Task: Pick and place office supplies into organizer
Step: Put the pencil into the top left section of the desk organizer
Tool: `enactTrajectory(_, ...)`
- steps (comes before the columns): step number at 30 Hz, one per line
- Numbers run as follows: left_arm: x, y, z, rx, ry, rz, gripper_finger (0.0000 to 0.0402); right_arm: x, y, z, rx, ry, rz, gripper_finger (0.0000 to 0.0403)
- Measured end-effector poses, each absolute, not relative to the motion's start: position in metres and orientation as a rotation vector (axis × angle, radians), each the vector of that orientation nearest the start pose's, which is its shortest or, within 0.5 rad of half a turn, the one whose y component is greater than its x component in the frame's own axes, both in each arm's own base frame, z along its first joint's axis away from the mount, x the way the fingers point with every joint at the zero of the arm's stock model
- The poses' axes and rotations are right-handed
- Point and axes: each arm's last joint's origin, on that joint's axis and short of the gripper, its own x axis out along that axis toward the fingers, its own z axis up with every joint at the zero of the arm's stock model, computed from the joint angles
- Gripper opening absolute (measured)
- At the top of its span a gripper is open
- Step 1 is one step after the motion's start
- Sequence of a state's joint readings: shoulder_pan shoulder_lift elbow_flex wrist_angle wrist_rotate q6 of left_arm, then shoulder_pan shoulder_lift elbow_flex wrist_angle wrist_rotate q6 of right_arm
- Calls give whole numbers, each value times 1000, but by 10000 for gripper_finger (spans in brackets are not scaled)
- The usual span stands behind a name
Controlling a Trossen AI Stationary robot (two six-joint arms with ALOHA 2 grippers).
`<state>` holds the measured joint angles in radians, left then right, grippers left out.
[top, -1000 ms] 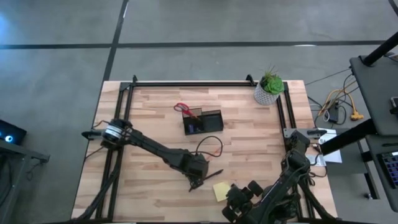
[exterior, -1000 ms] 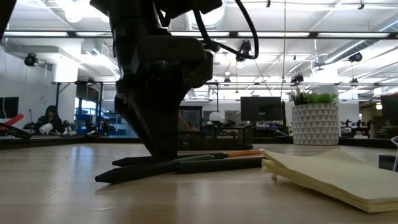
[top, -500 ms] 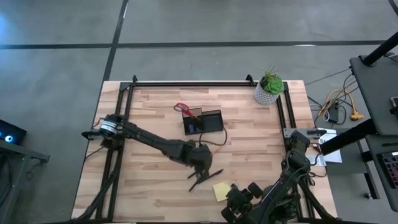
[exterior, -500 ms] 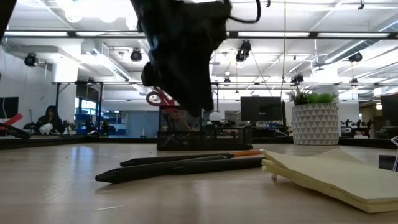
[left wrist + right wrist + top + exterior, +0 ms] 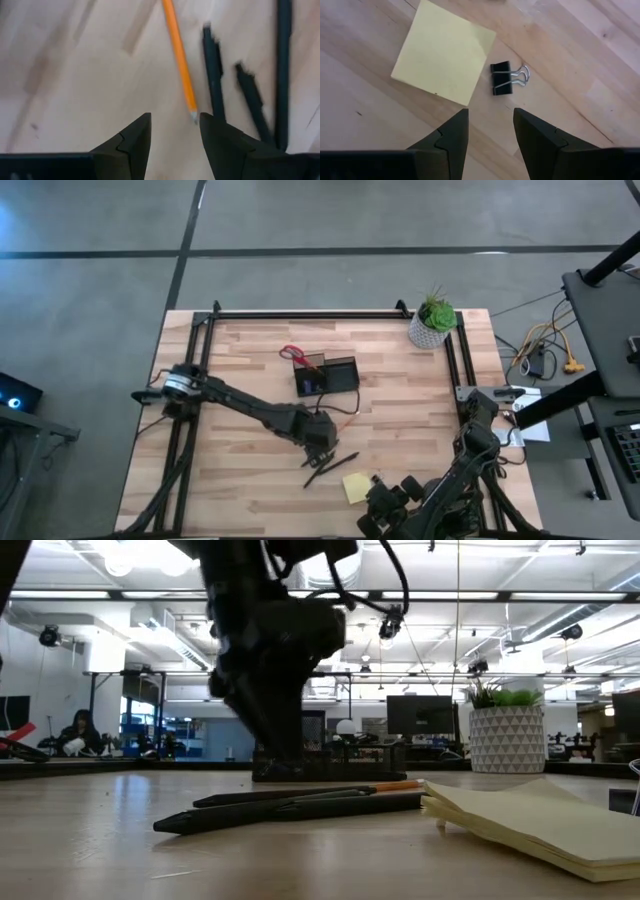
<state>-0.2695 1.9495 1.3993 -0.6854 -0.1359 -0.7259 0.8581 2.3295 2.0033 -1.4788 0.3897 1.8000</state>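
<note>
An orange pencil (image 5: 180, 60) and three dark pens (image 5: 252, 100) lie side by side on the wooden table (image 5: 230, 370), near its front edge (image 5: 330, 468). My left gripper (image 5: 175, 125) hangs open just above the pencil's tip, touching nothing (image 5: 320, 448). The yellow sticky-note pad (image 5: 442, 52) and a black binder clip (image 5: 502, 77) lie flat under my right gripper (image 5: 490, 122) (image 5: 378, 498), which is open and clear of both. The black organizer (image 5: 327, 376) stands mid-table, with the red-handled scissors (image 5: 292, 354) sticking out of its left end.
A green plant in a white pot (image 5: 432, 322) stands at the far right corner. Black rails (image 5: 300, 313) run along the table's far and side edges. Bare wood lies between the pens and the organizer and across the left half.
My left gripper has risen off the pens and drifted a little toward the far edge, then come down slightly, its fingers just as far apart. The pens and pencil lie where they were.
</note>
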Motion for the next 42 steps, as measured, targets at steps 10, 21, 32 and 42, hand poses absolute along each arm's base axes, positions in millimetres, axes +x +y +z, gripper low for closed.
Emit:
enactTrajectory(10, 367, -114, 177, -467, 1175, 359, 93, 289, 318, 180, 455, 1094, -948, 150)
enactTrajectory(21, 323, -108, 215, -1008, 711, 414, 6, 290, 310, 172, 672, 972, -1165, 149)
enactTrajectory(32, 281, -101, 165, -1437, 502, 361, 0, 284, 252, 200, 699, 932, -1263, 148)
enactTrajectory(42, 292, -106, 142, -1405, 564, 422, 0, 263, 192, 221, 725, 960, -1239, 148)
